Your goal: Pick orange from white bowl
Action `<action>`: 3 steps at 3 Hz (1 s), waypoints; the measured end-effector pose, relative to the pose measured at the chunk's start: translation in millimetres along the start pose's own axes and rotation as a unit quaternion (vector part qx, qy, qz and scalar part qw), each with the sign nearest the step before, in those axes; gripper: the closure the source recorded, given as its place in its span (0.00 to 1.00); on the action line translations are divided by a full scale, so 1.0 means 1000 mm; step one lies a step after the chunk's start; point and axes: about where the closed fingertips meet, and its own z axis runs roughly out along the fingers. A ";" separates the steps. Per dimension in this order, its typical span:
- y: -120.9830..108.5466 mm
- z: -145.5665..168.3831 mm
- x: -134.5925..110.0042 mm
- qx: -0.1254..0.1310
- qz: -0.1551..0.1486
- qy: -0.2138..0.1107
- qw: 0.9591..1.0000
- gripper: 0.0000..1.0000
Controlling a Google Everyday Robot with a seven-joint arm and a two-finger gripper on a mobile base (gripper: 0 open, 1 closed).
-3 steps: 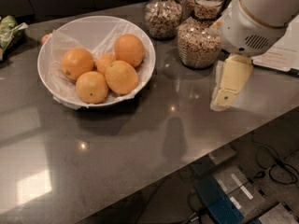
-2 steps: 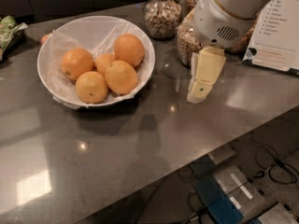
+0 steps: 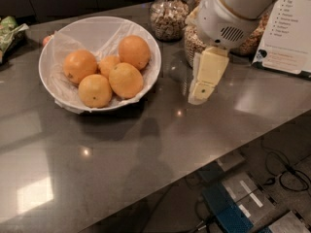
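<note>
On the dark countertop (image 3: 146,149), the white bowl (image 3: 92,30) holds five oranges. The orange (image 3: 125,80) lies at front centre, touching its neighbours. Right of the bowl and apart from it, the gripper (image 3: 198,97) hangs pointing down, just in front of the glass jars (image 3: 167,17). Its fingers are apart.

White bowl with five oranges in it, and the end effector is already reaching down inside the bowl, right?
Not quite. The camera view shows the end effector outside the white bowl, hanging over the grey counter beside it, near the glass jars. The bowl does hold five oranges.
</note>
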 end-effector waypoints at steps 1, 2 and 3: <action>-0.021 0.010 -0.050 0.012 0.009 -0.066 0.998 0.00; -0.039 0.015 -0.102 0.015 0.013 -0.122 0.992 0.00; -0.052 0.024 -0.145 0.004 0.010 -0.164 0.986 0.00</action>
